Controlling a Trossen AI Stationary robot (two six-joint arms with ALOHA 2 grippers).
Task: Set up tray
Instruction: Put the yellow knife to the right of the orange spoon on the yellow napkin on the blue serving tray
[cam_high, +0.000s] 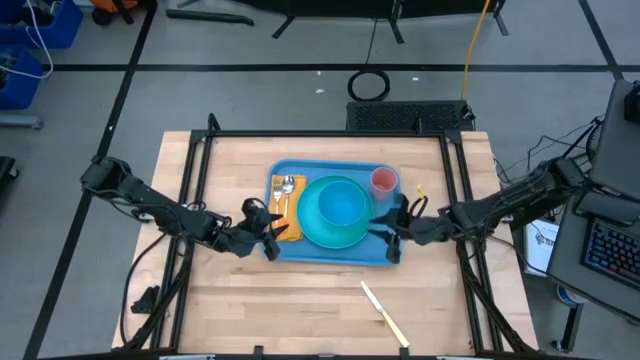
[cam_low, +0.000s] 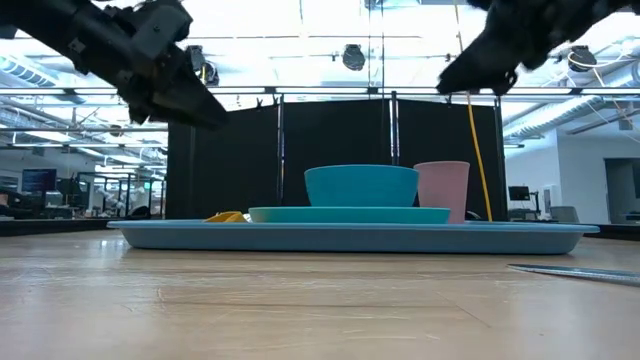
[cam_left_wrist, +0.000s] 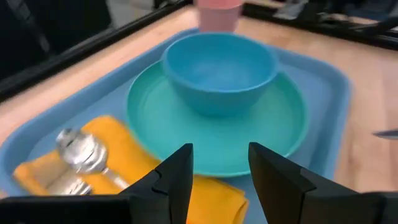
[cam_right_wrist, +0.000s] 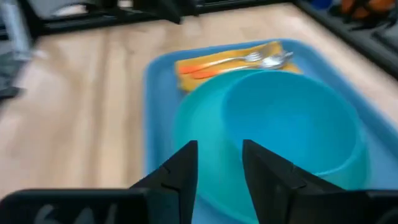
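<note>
**Tray loaded at table centre, both grippers hovering at its ends**

Large flat light-blue plastic tray (cam_high: 283, 250) with rounded corners and raised rim sits flat on the pale wooden table (cam_high: 290, 300), roughly centred, toward the far half. On it: round teal plate (cam_high: 310, 232) in the middle, blue round bowl (cam_high: 341, 205) on top of the plate. Pink plastic cup (cam_high: 384, 181) upright at the tray's far right corner, just beside the plate. Folded yellow-orange napkin (cam_high: 283, 212) lies along the tray's left side with a metal fork (cam_right_wrist: 236, 60) and metal spoon (cam_left_wrist: 84, 151) resting on it.

Left gripper (cam_high: 268, 232) is at the tray's left edge over the napkin's near end, raised off the surface in the low view, fingers apart with nothing between them. Right gripper (cam_high: 392, 228) is at the tray's right edge near the plate rim, also raised, fingers apart, holding nothing.

A cream-handled knife (cam_high: 384, 313) lies on bare table near the front, right of centre, well apart from the tray.
</note>
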